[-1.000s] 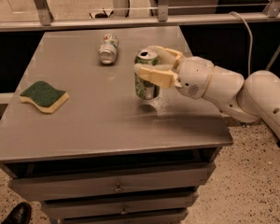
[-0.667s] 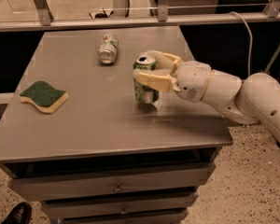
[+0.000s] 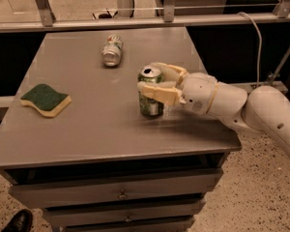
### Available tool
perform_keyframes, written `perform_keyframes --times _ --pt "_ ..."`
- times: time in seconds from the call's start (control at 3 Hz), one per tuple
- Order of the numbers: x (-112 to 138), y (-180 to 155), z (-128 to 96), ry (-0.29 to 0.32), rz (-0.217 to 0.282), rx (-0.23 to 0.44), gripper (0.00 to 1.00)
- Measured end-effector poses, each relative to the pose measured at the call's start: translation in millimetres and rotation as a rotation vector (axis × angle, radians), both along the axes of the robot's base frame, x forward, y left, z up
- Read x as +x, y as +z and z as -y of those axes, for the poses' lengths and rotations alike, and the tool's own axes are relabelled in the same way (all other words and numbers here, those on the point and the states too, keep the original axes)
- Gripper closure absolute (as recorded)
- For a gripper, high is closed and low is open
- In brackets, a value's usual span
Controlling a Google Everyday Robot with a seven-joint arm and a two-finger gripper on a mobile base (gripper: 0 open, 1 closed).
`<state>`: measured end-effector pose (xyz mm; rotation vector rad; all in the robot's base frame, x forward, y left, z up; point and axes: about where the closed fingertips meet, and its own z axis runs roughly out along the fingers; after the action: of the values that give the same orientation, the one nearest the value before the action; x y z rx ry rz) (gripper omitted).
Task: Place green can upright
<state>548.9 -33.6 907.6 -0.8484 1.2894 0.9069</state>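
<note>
The green can (image 3: 150, 105) stands upright on the grey table (image 3: 87, 134), right of the middle, with its pull-tab top facing up. My gripper (image 3: 149, 77) reaches in from the right and is opening around the can. One cream finger (image 3: 159, 93) crosses the can's front and the other (image 3: 170, 70) lies behind its top. The can's base appears to rest on the table surface.
A white-silver can (image 3: 112, 50) lies on its side at the back middle of the table. A green and yellow sponge (image 3: 45, 99) lies at the left. Drawers (image 3: 121, 195) sit under the table. A metal rail (image 3: 135, 21) runs behind it. A cable (image 3: 257, 42) hangs at the right.
My gripper has come down with the green can held upright, lowering it from a little above the table until it is on or almost on the surface. Nothing else moved.
</note>
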Motion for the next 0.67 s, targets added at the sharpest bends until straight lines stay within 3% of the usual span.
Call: perform_keyframes --times 0.33,0.67 --pt "-4.8 -5.0 0.4 0.015 0.022 -0.023 0.13" --pt "-12.3 -5.1 6.4 0.029 0.037 -0.052 0.00"
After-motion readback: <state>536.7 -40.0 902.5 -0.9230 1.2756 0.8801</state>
